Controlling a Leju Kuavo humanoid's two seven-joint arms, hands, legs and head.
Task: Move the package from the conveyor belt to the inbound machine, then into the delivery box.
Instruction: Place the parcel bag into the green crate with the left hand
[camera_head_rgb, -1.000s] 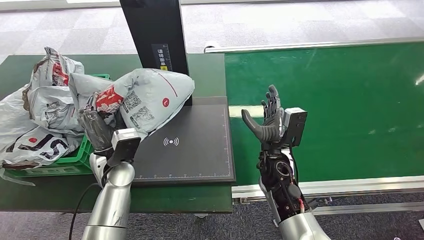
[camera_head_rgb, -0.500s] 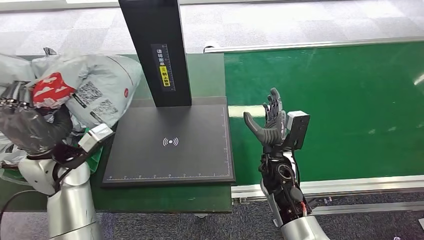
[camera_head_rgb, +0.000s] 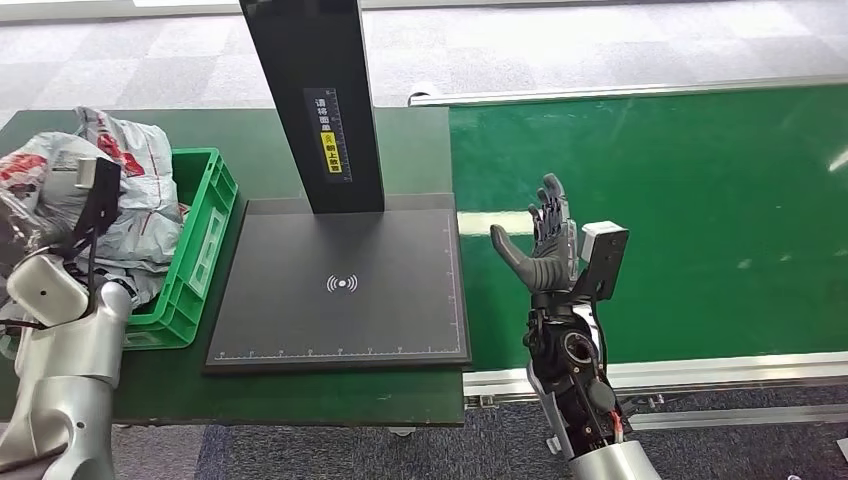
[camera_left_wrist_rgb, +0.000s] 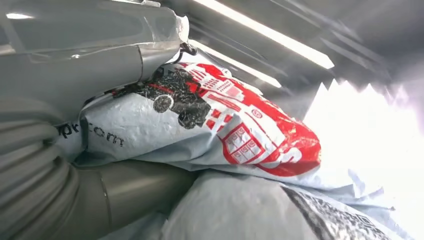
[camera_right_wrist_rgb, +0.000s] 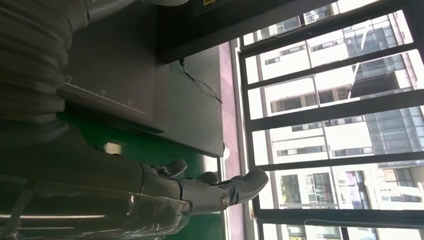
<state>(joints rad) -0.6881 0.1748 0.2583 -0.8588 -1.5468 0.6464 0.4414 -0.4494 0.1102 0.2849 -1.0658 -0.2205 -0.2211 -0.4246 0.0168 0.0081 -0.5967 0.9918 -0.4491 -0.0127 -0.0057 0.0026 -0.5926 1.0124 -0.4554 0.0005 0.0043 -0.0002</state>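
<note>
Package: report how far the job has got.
Done: the conveyor belt and the scanner pad hold no package. In hand: the left hand grips a package over the pile in the green box. Left: letting it go. The right hand waits open over the belt.

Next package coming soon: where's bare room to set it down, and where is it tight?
The black scanner pad is bare from the post to its front edge. The green conveyor belt is bare around the right hand. It is crowded at the green crate, heaped with grey packages, where the left hand grips one.
</note>
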